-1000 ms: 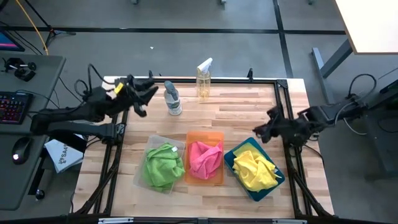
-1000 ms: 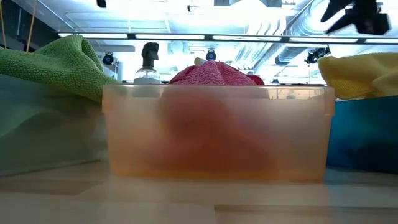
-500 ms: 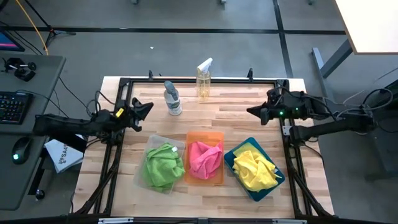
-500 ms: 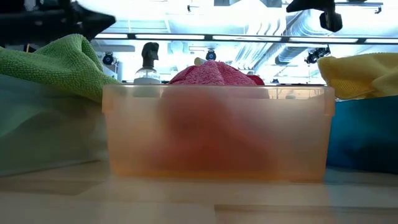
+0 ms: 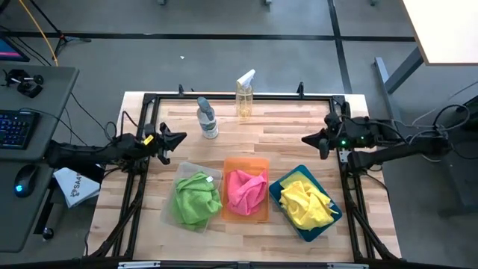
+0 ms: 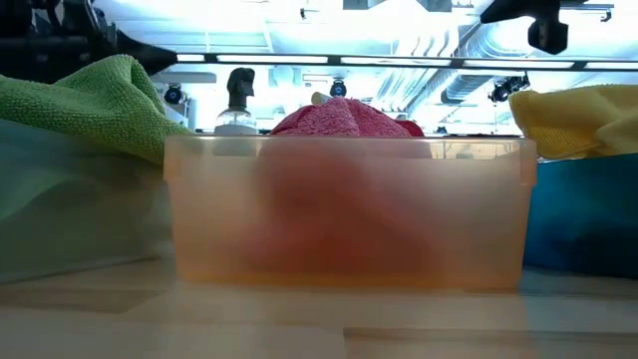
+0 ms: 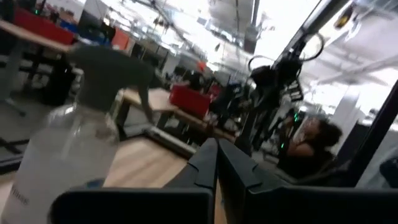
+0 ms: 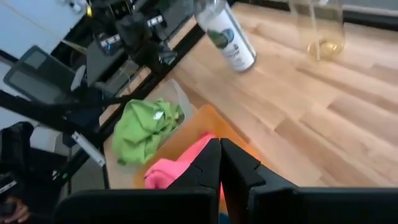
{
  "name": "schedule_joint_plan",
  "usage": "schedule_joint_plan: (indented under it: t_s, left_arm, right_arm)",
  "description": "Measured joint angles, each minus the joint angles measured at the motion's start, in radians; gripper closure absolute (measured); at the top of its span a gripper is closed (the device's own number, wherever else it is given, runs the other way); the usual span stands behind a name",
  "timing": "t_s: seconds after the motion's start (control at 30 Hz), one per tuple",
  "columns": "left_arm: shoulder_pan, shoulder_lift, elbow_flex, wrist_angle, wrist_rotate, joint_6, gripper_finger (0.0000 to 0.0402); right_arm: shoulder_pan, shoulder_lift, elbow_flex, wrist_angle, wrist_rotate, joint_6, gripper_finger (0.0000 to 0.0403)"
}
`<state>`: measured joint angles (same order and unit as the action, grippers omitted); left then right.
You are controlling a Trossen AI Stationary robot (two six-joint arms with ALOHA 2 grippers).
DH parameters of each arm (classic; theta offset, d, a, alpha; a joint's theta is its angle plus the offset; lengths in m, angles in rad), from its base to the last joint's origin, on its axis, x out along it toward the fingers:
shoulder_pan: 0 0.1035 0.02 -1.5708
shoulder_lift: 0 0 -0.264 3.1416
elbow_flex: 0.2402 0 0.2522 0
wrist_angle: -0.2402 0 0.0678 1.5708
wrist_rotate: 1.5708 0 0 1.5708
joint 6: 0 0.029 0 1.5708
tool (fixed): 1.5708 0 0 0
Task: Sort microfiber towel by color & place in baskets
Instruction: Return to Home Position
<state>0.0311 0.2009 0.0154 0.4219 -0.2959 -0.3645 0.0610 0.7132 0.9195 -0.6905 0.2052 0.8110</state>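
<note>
Teal basket (image 5: 274, 188) lies diagonal beside the straight orange basket (image 5: 246, 161); left claw (image 5: 181, 138), right claw (image 5: 305, 139) closed

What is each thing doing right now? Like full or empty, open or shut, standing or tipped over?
Clear plastic bin: holds the lime green towel.
Orange plastic bin: holds the pink towel.
Teal blue plastic bin: holds the yellow towel.
Grey-capped clear spray bottle: standing upright.
White-capped yellowish spray bottle: standing upright.
Left gripper: shut, empty, at the table's left edge.
Right gripper: shut, empty, at the right edge.
</note>
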Motion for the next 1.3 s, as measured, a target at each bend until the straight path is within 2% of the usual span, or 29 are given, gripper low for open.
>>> schedule_joint_plan:
  t_s: [0.1,0.2,0.47,0.8,1.07,1.23,1.3]
  left_arm:
    - [0.000,0.002,0.000,-0.059,0.000,-0.001,0.0401]
    - [0.000,0.002,0.000,-0.101,0.000,-0.001,0.0401]
    - [0.000,0.002,0.000,-0.160,-0.001,0.000,0.0401]
    - [0.000,0.002,0.000,-0.168,-0.002,0.000,0.0401]
    - [0.000,0.002,0.000,-0.172,-0.003,0.000,0.0401]
    - [0.000,0.002,0.000,-0.172,-0.003,0.000,0.0401]
    - [0.000,0.002,0.000,-0.173,-0.003,0.000,0.0401]
  right_arm:
    - [0.046,-0.053,-0.071,0.067,0.087,-0.011,0.0402]
    - [0.073,-0.138,-0.187,0.191,0.112,-0.033,0.0402]
    - [0.086,-0.404,-0.533,0.569,-0.021,-0.116,0.0403]
    - [0.086,-0.698,-0.713,0.728,-0.067,-0.317,0.0403]
    - [0.086,-0.709,-0.808,0.818,-0.136,-0.365,0.0403]
    - [0.086,-0.709,-0.901,1.003,-0.170,-0.373,0.0403]
    - [0.086,-0.708,-0.909,0.994,-0.171,-0.392,0.0403]
